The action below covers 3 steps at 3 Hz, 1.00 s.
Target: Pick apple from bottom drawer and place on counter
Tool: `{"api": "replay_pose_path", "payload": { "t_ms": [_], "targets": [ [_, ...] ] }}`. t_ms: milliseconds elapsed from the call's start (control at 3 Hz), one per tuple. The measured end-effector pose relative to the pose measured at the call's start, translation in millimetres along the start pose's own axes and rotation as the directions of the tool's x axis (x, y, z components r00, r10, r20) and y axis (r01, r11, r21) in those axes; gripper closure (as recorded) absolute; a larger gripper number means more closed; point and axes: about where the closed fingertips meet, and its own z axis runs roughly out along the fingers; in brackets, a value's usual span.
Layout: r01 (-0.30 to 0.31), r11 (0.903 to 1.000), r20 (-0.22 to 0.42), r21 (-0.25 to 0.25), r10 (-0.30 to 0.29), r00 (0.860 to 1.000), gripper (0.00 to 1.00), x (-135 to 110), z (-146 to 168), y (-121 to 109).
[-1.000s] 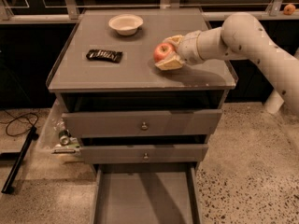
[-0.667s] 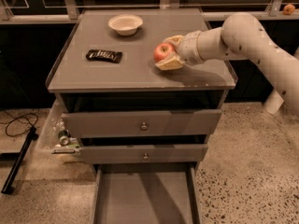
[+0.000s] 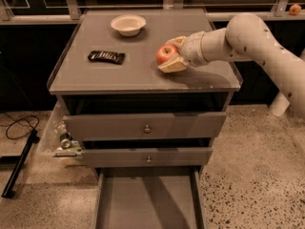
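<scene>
The red apple (image 3: 164,54) is over the right part of the grey counter (image 3: 109,78), low over or touching its surface. My gripper (image 3: 167,55) reaches in from the right and is opening around the apple, with one pale finger (image 3: 177,41) behind it and the other finger (image 3: 173,66) in front of it. The bottom drawer (image 3: 147,204) stands pulled out at the bottom of the view, and its flat grey floor holds nothing.
A white bowl (image 3: 127,24) sits at the back of the counter and a dark snack packet (image 3: 106,56) at its left. Two shut drawers with round knobs (image 3: 147,128) are above the open one. An orange fruit (image 3: 295,9) lies on the far ledge. A bin (image 3: 62,140) stands at the left.
</scene>
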Motion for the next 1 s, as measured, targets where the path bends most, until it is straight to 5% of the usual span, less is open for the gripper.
{"api": "replay_pose_path", "payload": {
  "t_ms": [333,667,1000],
  "targets": [
    [0.0,1.0,0.0,0.0,0.0,1.0,0.11,0.0,0.0,0.0],
    [0.0,1.0,0.0,0.0,0.0,1.0,0.0,0.0,0.1,0.1],
    [0.0,1.0,0.0,0.0,0.0,1.0,0.0,0.0,0.1,0.1]
  ]
}}
